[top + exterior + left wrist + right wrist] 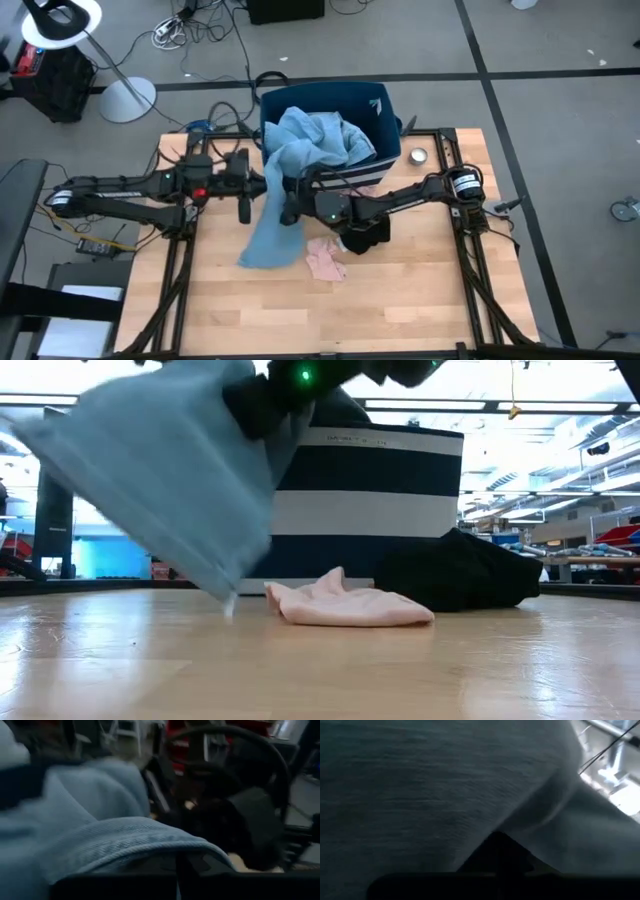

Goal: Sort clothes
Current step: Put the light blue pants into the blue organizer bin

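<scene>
1. Left claw (266, 190): closed on one light blue denim garment (272, 228), at the counter's (420, 290) rear centre.
2. That garment hangs from both claws, its lower edge reaching the counter in the low view.
3. Right claw (290, 205): closed on the same garment, just beside the left claw.
4. One pink garment (345, 603) lies flat on the counter, in front of the bin.
5. One black garment (458, 572) is heaped just right of the pink one.
6. One navy bin with white stripes (385, 115) stands at the rear, more light blue denim (322, 135) piled inside.
</scene>
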Robot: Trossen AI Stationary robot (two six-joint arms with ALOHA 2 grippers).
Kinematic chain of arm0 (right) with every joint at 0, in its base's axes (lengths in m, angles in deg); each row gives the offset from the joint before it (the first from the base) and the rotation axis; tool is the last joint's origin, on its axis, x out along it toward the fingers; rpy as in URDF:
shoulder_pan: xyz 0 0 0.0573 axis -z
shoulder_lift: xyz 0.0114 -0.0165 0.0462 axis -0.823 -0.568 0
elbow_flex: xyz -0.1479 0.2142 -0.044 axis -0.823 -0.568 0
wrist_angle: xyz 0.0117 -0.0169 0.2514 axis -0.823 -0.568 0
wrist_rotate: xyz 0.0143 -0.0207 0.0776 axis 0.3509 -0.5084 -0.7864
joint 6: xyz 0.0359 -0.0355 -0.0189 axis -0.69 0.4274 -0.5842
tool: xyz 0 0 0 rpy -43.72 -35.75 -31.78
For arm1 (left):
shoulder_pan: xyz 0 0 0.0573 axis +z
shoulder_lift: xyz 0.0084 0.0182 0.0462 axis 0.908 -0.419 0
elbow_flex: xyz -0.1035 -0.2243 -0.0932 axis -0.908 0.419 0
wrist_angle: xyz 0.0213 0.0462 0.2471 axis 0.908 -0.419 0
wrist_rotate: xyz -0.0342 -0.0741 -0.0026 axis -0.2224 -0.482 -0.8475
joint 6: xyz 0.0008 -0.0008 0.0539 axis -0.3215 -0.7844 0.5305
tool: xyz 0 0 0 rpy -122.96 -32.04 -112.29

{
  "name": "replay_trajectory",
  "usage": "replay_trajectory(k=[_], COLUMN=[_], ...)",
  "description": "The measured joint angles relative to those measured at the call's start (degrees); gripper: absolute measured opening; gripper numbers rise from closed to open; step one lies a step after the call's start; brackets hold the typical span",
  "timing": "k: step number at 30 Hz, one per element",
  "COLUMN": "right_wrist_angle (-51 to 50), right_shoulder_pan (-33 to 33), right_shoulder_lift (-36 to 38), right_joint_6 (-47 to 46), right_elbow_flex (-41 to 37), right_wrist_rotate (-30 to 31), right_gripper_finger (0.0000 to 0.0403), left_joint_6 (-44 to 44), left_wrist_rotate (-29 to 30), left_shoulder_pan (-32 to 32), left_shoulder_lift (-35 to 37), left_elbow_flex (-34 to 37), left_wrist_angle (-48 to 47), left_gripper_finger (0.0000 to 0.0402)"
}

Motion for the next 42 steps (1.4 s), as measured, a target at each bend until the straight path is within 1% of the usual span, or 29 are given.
replay_trajectory(k=[4,6,9,11,16,18,23,25,28,30,32,35,40,42], right_wrist_angle=[-0.10,-0.69,-1.34,-4.04,-18.11,-22.13,-22.76,-24.31,-30.24,-34.86,-39.42,-45.71,-54.23,-58.15], right_shoulder_pan=[0.00,0.63,2.57,4.35,10.61,13.23,19.17,21.48,25.07,27.19,29.09,30.86,31.54,31.33], right_shoulder_lift=[1.01,2.86,6.79,10.01,18.12,20.38,24.55,26.14,27.92,28.68,29.03,28.93,28.74,28.74], right_joint_6=[4.19,4.99,4.04,0.40,-16.11,-19.79,-22.00,-24.15,-28.74,-32.77,-36.51,-40.56,-43.90,-45.65], right_elbow_flex=[4.06,5.04,5.27,5.27,5.27,5.27,5.23,5.25,5.25,5.25,5.25,5.25,5.25,5.25], right_wrist_rotate=[2.20,2.86,1.39,0.02,-9.36,-11.34,-13.06,-13.10,-13.63,-12.94,-12.52,-12.81,-21.92,-23.53], right_gripper_finger=[0.0001,0.0001,0.0001,0.0001,0.0000,0.0000,0.0000,0.0000,0.0000,0.0000,0.0000,0.0000,0.0000,0.0000], left_joint_6=[4.54,5.98,6.55,6.61,6.81,6.85,6.85,6.83,7.26,8.46,9.39,9.57,10.37,10.66], left_wrist_rotate=[4.07,4.62,4.75,4.62,0.59,-0.45,-4.01,-4.63,-4.73,-4.70,-4.67,-4.67,-4.60,-4.68], left_shoulder_pan=[0.52,1.51,3.88,5.97,12.39,14.74,19.36,20.47,21.25,21.43,21.41,21.39,21.37,21.36], left_shoulder_lift=[-0.31,-0.94,-2.56,-4.39,-11.44,-14.76,-22.65,-24.87,-27.11,-27.26,-27.03,-26.23,-25.53,-25.48], left_elbow_flex=[-4.40,-6.44,-9.48,-11.54,-19.00,-22.80,-33.39,-37.38,-42.14,-43.42,-43.61,-43.59,-43.59,-43.58], left_wrist_angle=[-0.36,-0.78,-1.12,-1.25,-1.17,-1.58,-3.32,-7.40,-14.33,-17.55,-18.23,-21.83,-28.72,-31.04], left_gripper_finger=[0.0000,0.0000,0.0000,0.0000,0.0000,0.0000,0.0000,0.0000,0.0000,0.0000,0.0000,0.0000,0.0000,0.0000])
